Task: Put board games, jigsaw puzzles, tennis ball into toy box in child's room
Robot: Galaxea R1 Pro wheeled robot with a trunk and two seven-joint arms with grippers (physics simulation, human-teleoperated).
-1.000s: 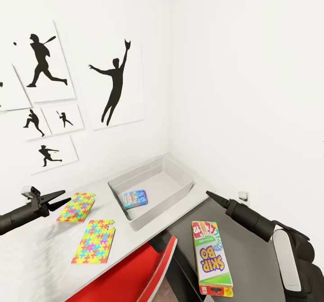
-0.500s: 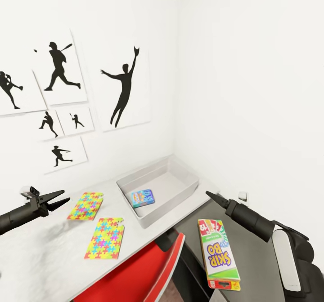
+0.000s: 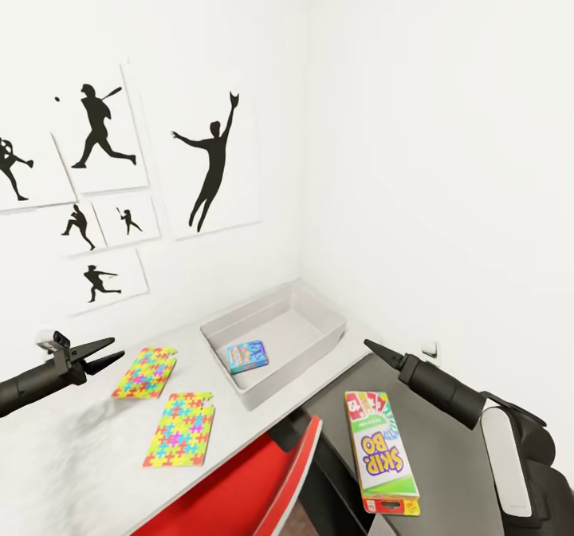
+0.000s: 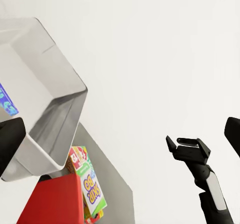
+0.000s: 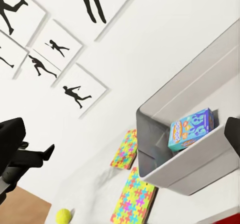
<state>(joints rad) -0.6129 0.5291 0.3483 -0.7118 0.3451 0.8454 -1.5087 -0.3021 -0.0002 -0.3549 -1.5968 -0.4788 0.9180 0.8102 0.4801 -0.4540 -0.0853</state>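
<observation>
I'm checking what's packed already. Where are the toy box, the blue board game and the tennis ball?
toy box (image 3: 323, 343): head view, near side wall.
blue board game (image 3: 247, 356): head view, lid centre.
tennis ball (image 5: 63, 216): right wrist view, ball's centre.

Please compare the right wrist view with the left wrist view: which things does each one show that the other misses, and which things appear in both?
Extra in the right wrist view: the tennis ball, the two jigsaw puzzles and the silhouette pictures on the wall. Extra in the left wrist view: the SKIP-BO box and the red chair. Shared: the toy box with the small blue game inside it.
</observation>
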